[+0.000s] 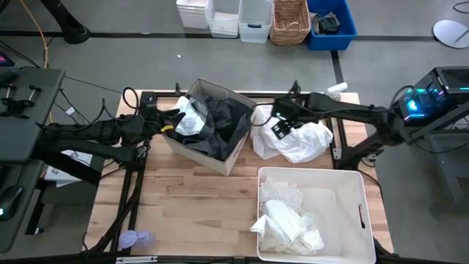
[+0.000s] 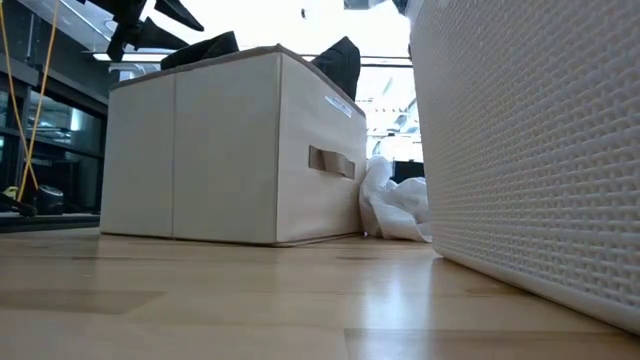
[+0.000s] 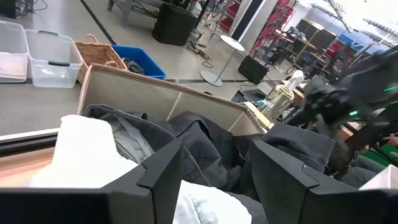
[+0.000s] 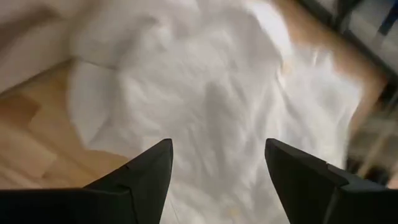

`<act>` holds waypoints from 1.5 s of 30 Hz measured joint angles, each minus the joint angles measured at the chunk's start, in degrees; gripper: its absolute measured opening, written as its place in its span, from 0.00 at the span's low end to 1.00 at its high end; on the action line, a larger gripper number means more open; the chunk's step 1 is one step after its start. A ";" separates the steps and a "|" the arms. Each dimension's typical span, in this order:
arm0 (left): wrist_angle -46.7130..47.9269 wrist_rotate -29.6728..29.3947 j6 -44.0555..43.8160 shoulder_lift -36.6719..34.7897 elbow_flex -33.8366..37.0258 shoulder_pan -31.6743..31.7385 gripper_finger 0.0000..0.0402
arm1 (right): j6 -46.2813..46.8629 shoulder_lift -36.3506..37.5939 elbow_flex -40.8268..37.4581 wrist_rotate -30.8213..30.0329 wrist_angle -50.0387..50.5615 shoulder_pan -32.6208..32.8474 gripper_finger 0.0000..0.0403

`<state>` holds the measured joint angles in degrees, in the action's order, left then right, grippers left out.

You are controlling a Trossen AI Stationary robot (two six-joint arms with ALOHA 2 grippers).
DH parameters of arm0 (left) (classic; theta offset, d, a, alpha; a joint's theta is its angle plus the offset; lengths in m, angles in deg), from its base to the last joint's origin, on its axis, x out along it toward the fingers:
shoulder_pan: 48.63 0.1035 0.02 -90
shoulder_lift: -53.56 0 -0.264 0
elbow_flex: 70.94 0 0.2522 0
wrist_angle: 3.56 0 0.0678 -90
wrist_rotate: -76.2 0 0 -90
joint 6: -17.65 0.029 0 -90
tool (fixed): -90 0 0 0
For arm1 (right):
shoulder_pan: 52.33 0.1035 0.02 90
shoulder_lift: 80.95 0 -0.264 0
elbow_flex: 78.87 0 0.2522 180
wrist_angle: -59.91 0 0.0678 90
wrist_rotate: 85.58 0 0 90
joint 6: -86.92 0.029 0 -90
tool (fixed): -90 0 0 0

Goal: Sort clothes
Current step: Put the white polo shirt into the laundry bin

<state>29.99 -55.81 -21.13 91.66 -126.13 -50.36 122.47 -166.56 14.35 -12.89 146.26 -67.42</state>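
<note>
A beige fabric box (image 1: 220, 150) stands at the table's middle, filled with dark grey-black garments (image 1: 223, 121) and a white piece (image 1: 189, 119). My left gripper (image 1: 170, 123) is open over the box's left part; in its wrist view (image 3: 217, 146) the fingers stand above the white piece (image 3: 87, 152) and the dark garments (image 3: 205, 140). A white garment (image 1: 297, 141) lies crumpled on the table right of the box. My right gripper (image 1: 277, 121) is open just above its left part, as the right wrist view (image 4: 219, 144) shows. White lacy pieces (image 1: 289, 220) lie in a white basket (image 1: 352, 183).
The white basket takes up the table's near right corner and fills the right of the low view (image 2: 530, 150). A small lavender plastic object (image 1: 136, 238) lies at the near left edge. Bare wood lies between it and the basket. Bins and a wicker basket (image 1: 289, 22) stand on the floor beyond.
</note>
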 joint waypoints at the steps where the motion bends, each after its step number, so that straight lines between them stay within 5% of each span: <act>1: -0.02 0.01 0.00 -0.01 0.00 0.07 0.43 | 1.80 1.30 -3.83 1.21 -2.28 -1.15 0.62; 7: -0.26 0.47 -0.13 -0.01 0.00 0.32 0.43 | 6.97 0.23 -16.70 3.84 -17.68 -6.99 0.63; 12: -0.31 1.07 -1.59 0.01 0.00 0.32 0.43 | 6.90 -6.73 -17.79 -0.59 -19.05 -9.00 0.63; 19: -0.40 1.23 -1.66 -0.01 0.00 0.32 0.43 | 1.60 -16.79 -17.66 3.95 -21.89 -8.18 0.60; 21: -0.39 1.23 -1.64 -0.01 0.00 0.32 0.43 | -1.09 -18.40 -17.60 4.13 -22.71 -7.02 0.50; 25: -0.39 1.23 -1.62 -0.01 0.00 0.32 0.43 | -6.26 -18.14 -17.63 4.43 -21.62 -4.44 0.10; 32: -0.35 1.19 -0.96 -0.08 0.00 0.32 0.43 | -7.21 -3.55 -13.53 1.79 -15.81 -0.95 0.02; 39: -0.35 0.84 -1.01 -0.08 0.00 0.32 0.43 | -6.14 15.12 1.43 -4.62 -8.19 0.31 0.01; 45: -0.35 -0.63 -1.05 -0.08 0.00 0.32 0.43 | -12.78 27.89 14.30 2.19 -13.90 7.37 0.01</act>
<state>29.64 -56.44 -22.18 91.58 -126.13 -50.04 109.70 -138.66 28.65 -10.70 132.36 -60.05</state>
